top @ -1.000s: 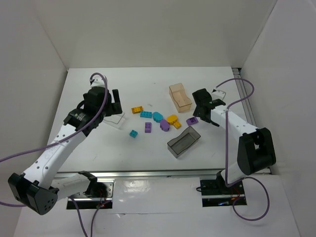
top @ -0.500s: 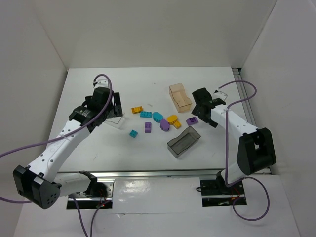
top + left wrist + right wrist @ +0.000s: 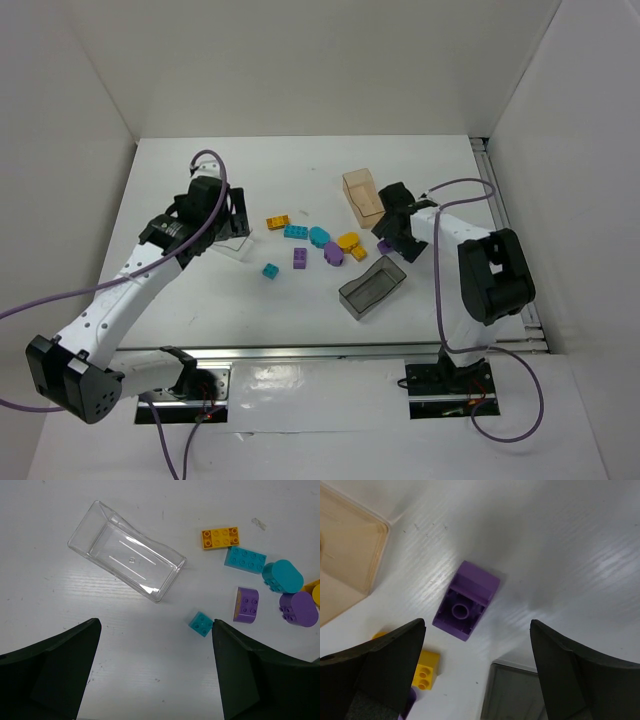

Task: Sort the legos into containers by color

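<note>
Purple brick (image 3: 466, 600) is found on the bench (image 3: 570, 555) between the orange bin (image 3: 350, 555) and grey bin (image 3: 515, 700), centred under the right gripper (image 3: 477, 625), whose jaws are spread wide and clear of it, its long axis skewed across them.

1 purple brick (image 3: 466, 601), hollow side up, ahead of spread fingers (image 3: 380, 665); orange bin (image 3: 345, 555) upper left; yellow brick (image 3: 426, 669) lower left

Bright, even light from above; shadows fall soft, the white table (image 3: 580, 555) shows glare streaks (right wrist view).
</note>
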`<act>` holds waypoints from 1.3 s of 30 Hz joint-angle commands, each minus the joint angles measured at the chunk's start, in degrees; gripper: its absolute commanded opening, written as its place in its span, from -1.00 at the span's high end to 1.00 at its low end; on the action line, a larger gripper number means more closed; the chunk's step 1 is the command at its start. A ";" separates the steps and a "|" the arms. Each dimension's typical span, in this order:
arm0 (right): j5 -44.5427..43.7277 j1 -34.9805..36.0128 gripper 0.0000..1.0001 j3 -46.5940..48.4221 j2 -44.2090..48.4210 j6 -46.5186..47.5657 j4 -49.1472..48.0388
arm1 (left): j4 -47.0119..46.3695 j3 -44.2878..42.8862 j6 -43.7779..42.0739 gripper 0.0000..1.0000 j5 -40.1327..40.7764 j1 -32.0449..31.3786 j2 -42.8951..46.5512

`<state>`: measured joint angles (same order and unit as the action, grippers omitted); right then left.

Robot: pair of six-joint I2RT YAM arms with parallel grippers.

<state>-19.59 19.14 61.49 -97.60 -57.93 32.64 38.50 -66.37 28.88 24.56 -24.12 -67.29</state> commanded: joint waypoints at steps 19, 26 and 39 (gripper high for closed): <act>-5.53 0.99 -0.10 6.09 -8.83 -3.68 -2.68 | -2.03 1.24 -0.50 -0.99 -1.35 -0.14 -0.39; -12.91 2.84 0.36 7.76 -2.43 -2.46 1.28 | -2.03 1.24 -0.50 -0.99 -1.35 -0.14 -0.39; -8.80 9.94 0.34 3.83 19.36 16.01 2.16 | -1.50 1.24 0.03 -0.99 -1.35 -0.14 1.37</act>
<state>-29.89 24.91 68.07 -82.35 -46.81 33.19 37.69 -65.34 28.77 23.64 -24.12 -67.40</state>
